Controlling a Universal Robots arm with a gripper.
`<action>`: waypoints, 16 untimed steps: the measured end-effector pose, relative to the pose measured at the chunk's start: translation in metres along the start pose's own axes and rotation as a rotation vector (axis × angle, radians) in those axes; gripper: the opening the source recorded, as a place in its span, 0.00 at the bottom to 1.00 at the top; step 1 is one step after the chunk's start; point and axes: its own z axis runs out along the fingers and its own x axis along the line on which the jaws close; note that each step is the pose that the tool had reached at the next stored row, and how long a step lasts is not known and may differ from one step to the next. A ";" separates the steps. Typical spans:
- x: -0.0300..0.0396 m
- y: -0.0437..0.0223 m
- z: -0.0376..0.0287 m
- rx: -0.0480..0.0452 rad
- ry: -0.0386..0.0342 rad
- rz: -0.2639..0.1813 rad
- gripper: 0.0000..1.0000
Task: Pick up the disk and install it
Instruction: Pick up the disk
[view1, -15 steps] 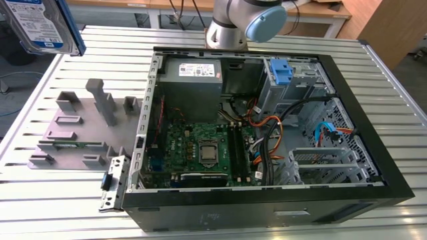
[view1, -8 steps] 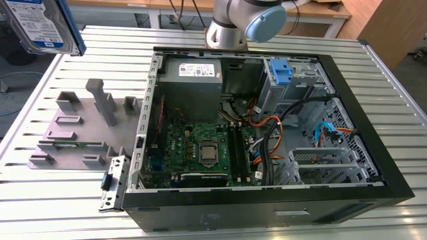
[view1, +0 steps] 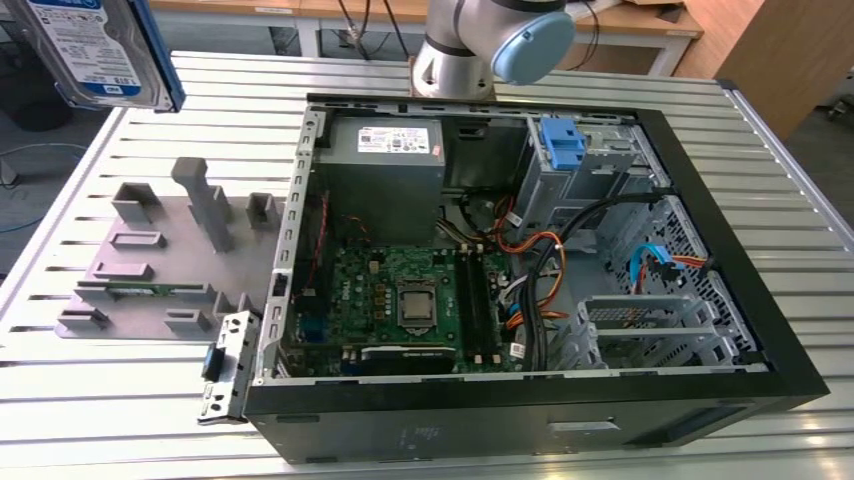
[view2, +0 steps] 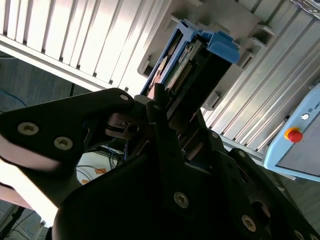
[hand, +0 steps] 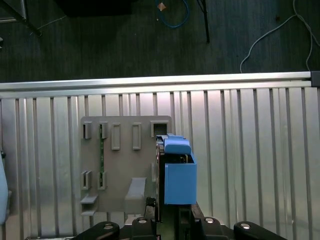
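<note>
The disk (view1: 96, 48), a silver drive with a blue-and-white label and blue rails, hangs high over the table at the exterior view's upper left. In the second wrist view my gripper (view2: 161, 107) is shut on the disk (view2: 192, 62), whose connector end and blue tab point away from the fingers (view2: 150, 112). In the first wrist view the disk (hand: 179, 175) shows edge-on, sticking out of the gripper (hand: 172, 214) above the grey holder plate (hand: 125, 165).
The open computer case (view1: 747, 300) lies on the slatted metal table (view1: 801, 180), with a power-supply box (view1: 384, 140), motherboard (view1: 407, 300), blue bracket (view1: 563, 145) and metal cage (view1: 647, 322). The grey holder plate (view1: 147, 280) lies beside it. A pendant with a red button (view2: 294, 135) stands nearby.
</note>
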 end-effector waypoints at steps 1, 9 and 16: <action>-0.0001 -0.0025 0.0000 -0.0001 0.0001 0.000 0.35; -0.0006 -0.0259 -0.0001 -0.0013 0.0001 0.000 0.35; -0.0012 -0.0464 -0.0001 -0.0023 0.0002 0.000 0.35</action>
